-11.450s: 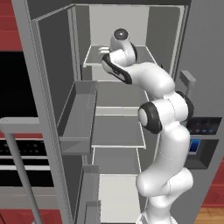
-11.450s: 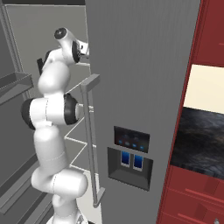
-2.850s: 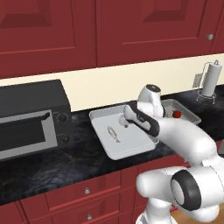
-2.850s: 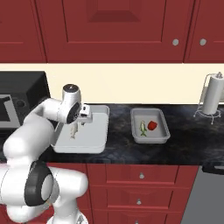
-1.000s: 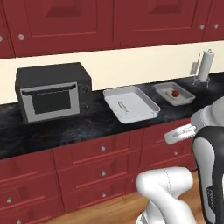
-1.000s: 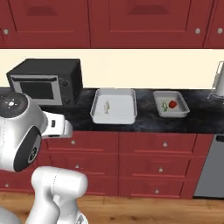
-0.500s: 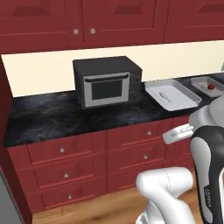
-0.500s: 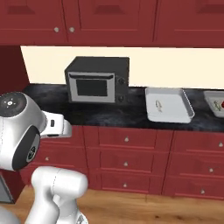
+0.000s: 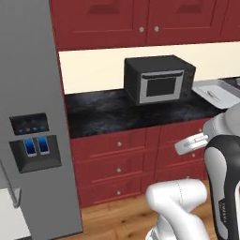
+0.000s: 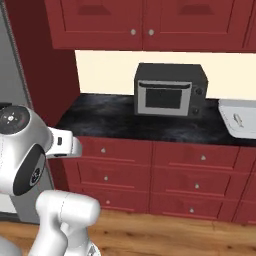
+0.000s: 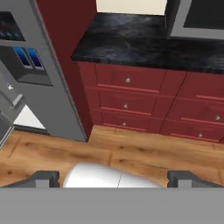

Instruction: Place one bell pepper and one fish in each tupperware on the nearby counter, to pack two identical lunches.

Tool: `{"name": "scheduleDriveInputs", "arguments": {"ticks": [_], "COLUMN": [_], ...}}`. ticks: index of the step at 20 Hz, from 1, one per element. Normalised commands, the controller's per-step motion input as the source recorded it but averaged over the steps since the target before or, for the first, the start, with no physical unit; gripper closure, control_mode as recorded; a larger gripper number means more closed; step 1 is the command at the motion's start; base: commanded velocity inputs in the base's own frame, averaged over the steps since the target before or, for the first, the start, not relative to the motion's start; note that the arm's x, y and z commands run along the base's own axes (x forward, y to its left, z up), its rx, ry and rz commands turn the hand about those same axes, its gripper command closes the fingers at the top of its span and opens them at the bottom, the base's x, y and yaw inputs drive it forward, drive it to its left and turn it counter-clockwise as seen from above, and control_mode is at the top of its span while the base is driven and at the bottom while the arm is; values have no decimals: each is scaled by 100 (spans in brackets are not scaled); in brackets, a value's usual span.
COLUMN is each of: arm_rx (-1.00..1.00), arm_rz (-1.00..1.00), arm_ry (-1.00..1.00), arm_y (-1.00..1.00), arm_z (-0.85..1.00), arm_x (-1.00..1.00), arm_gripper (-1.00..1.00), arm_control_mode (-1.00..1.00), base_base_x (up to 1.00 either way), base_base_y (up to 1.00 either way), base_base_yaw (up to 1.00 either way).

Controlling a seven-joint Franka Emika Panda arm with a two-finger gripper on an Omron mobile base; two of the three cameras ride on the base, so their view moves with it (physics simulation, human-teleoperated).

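gripper [image 11: 113, 177] is spread wide with nothing between the tips, as i read it from the hand view: two dark finger tips [image 11: 43, 177] stand far apart at the bottom, over wood floor [image 11: 131, 153] in front of the cabinet drawers [image 11: 131, 94].

counter [image 9: 112, 112] runs across both base views, black marbled stone over dark-red drawers with small silver knobs. black toaster oven [image 9: 158, 84] sits on it against the cream wall, door shut, facing out.

tupperware [image 10: 240, 122], one light-grey tray, lies on the counter to the right of the oven, apart from it, cut by the frame edge in both base views. fish [image 10: 238, 120], small and pale, lies inside that tray. i make out no red in the part of the tray i can see.

grey fridge [image 9: 33, 126] with its dispenser panel [image 9: 35, 147] stands at the left end of the counter in the left base view. red upper cabinets [image 10: 150, 22] hang above the oven.
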Motion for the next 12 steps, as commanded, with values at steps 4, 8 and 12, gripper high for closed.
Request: {"name": "scheduleDriveInputs", "arguments": {"ticks": [4,8,12], "arm_rx": [0,0,0], "arm_rz": [0,0,0], "arm_ry": [0,0,0], "arm_y": [0,0,0], "arm_z": [0,0,0], "arm_x": [0,0,0], "arm_gripper": [-100,-100,-100], "arm_control_mode": [100,100,100], "base_base_x": [0,0,0], "base_base_y": [100,100,100], "base_base_yaw": [6,6,5]}}
